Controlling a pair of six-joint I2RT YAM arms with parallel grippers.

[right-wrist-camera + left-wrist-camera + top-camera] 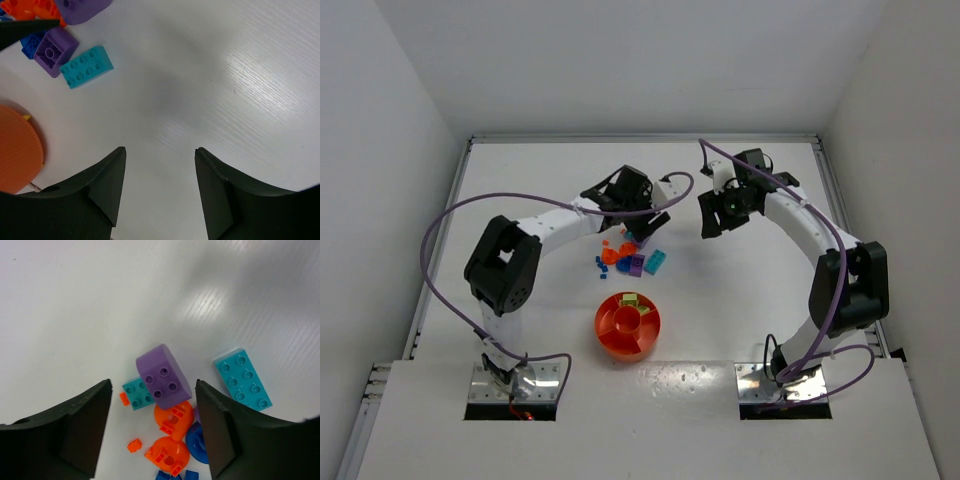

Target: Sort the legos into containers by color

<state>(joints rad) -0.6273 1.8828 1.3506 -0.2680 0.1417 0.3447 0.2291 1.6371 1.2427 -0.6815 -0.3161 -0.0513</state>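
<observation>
Spread and empty, the left gripper [152, 390] is held over legos [625, 258] heaped just beyond the tray [601, 335]; the right gripper [160, 150] is likewise spread. Picking is judged underway: one brick must be pinched.

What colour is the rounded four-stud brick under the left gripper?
Purple: the rounded brick shows best in the left wrist view.

Mixed-colour bricks [636, 265] lie clustered just beyond the orange tray [617, 347].

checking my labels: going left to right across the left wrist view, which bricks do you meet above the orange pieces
small teal brick → purple brick → long teal brick; orange round pieces sit under the purple one, so left out
</observation>
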